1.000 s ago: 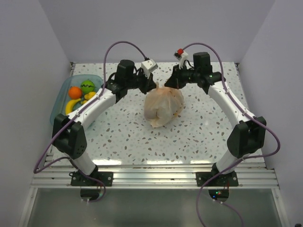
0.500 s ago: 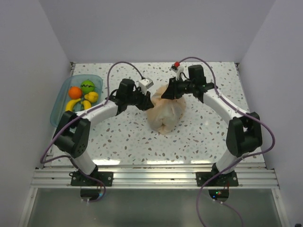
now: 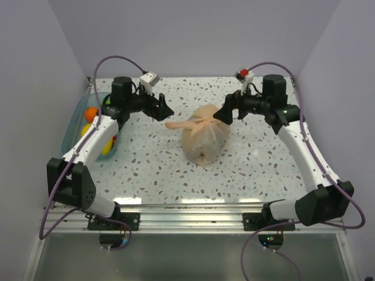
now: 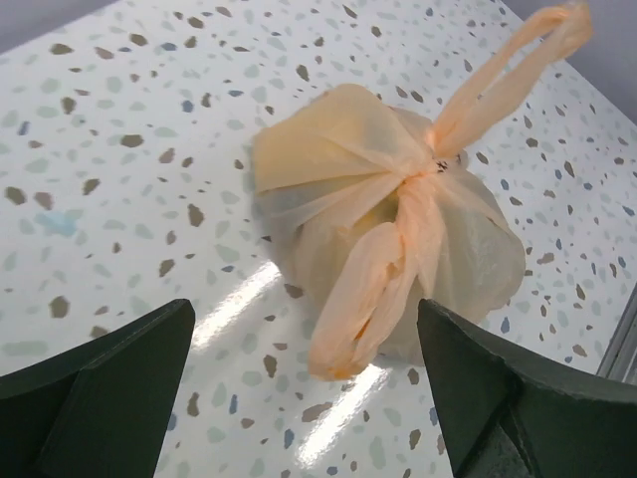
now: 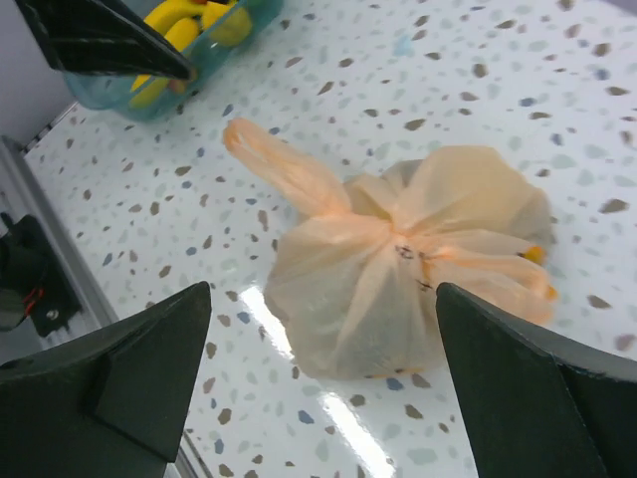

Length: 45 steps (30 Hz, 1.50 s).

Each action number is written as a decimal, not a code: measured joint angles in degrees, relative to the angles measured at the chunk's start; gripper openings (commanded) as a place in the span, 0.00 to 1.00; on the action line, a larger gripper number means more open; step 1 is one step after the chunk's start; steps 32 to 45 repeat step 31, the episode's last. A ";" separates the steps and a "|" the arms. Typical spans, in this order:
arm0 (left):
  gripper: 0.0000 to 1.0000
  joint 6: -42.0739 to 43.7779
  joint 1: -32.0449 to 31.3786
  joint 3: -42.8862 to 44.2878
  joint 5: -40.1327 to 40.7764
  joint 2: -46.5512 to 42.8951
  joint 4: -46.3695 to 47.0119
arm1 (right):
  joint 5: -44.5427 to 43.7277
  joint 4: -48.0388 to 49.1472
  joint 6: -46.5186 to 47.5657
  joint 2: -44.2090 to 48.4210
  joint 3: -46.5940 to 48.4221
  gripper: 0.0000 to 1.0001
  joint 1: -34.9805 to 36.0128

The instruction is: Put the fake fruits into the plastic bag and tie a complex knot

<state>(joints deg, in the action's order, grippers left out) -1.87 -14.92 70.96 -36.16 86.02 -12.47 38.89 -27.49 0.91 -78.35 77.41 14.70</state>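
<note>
Release just happened: your left gripper (image 3: 163, 110) and right gripper (image 3: 224, 114) both popped wide open and backed off the plastic bag (image 3: 204, 140), which sits in the middle of the bench (image 3: 252, 170), knot (image 3: 202, 121) tied. Tying looks done, though some fake fruits (image 3: 91, 115) are left in the blue tray (image 3: 70, 133).

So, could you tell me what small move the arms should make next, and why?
Probably draw both arms back toward their bases: the left gripper and right gripper stand open, apart from the plastic bag, whose knot looks tied.
</note>
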 measured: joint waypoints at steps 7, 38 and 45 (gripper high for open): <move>1.00 2.21 8.74 4.79 -1.16 -5.01 -11.80 | -4.96 -13.29 6.43 4.63 5.66 0.99 -9.77; 1.00 12.48 12.59 -20.55 12.72 -23.93 -24.74 | -19.80 -26.49 11.23 14.71 -18.45 0.99 -11.19; 1.00 12.48 12.59 -20.55 12.72 -23.93 -24.74 | -19.80 -26.49 11.23 14.71 -18.45 0.99 -11.19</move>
